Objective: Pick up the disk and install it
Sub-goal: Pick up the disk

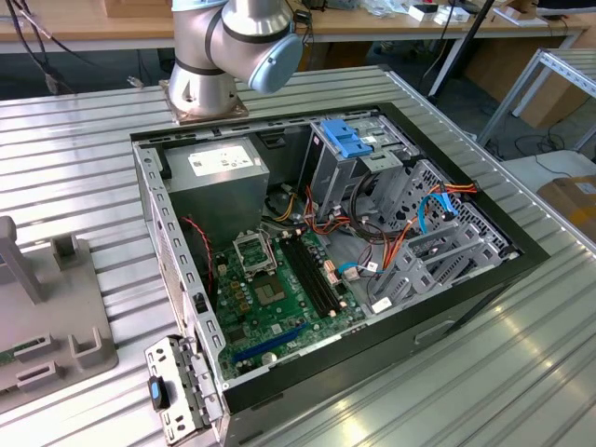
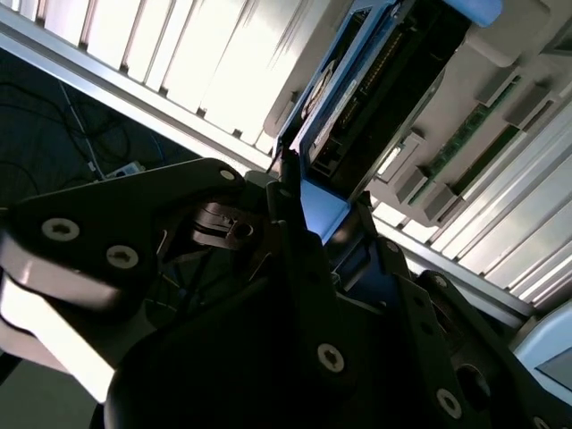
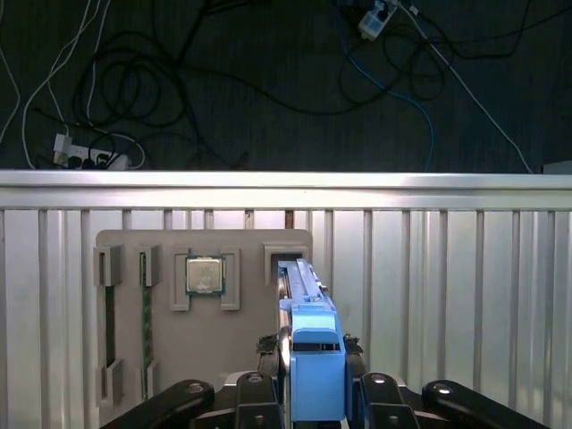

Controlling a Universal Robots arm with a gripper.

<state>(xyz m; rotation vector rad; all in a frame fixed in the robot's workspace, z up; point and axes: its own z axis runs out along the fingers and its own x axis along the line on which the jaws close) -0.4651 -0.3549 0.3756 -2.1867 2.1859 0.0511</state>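
While gripper (image 3: 310,347) clamps disk (image 3: 317,371) edgewise at tray (image 3: 246,259), step judged pick-up; next move likely needs straight, clear lift.

The exterior view looks down at a slant, from some way off, on the table (image 1: 93,140) and open computer case (image 1: 419,328). Both wrist views sit close behind the gripper (image 3: 313,371) (image 2: 315,234), sharing the disk (image 3: 315,353) (image 2: 323,210) and the grey tray (image 3: 241,357) (image 2: 451,100) at the table's edge.

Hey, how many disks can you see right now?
1: the disk, gripped edge-on in the hand at the grey tray. Others may be hidden inside the case.
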